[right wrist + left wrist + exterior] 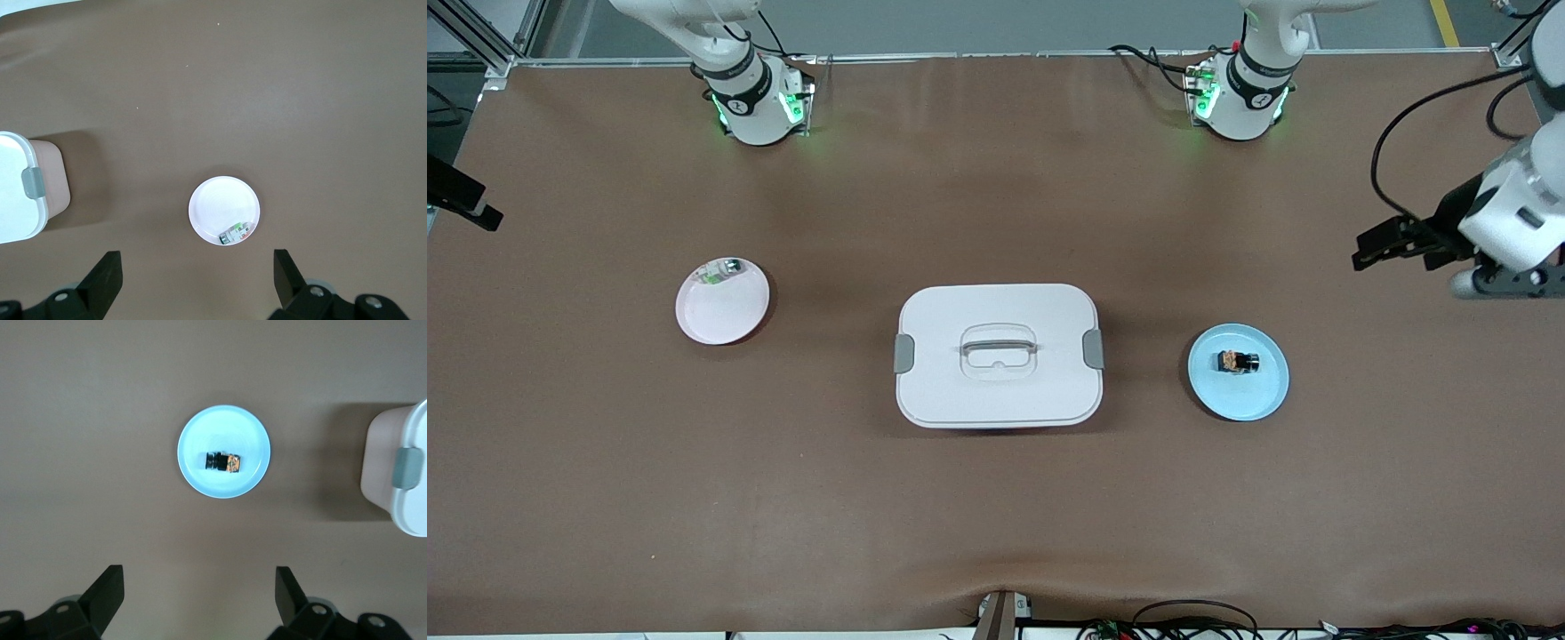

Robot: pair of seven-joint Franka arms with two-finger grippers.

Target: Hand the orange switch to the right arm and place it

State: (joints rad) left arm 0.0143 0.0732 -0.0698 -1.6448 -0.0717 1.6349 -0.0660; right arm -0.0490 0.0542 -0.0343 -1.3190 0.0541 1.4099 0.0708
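Orange switch [1235, 362] is lying on its side near the middle of the blue plate [1258, 400], toward the left arm's end of the table. It is looking tiny, rigid and very light, with a black barrel at one end and an orange-tan block at the other; I judge a pinch across the boxy body, on its flat sides, safer than on the round end, which could roll or squirt out. The plate's shallow rim is leaving room for fingertips. The white lidded box [997, 356] is sitting latched between the plates, its contents hidden. The pink plate [716, 316] is carrying a small whitish-green and silver piece [721, 270] at its rim. The left gripper [199, 597] is hanging wide and empty above the table near the blue plate. The right gripper [197, 280] is waiting wide and empty above the pink plate's area.
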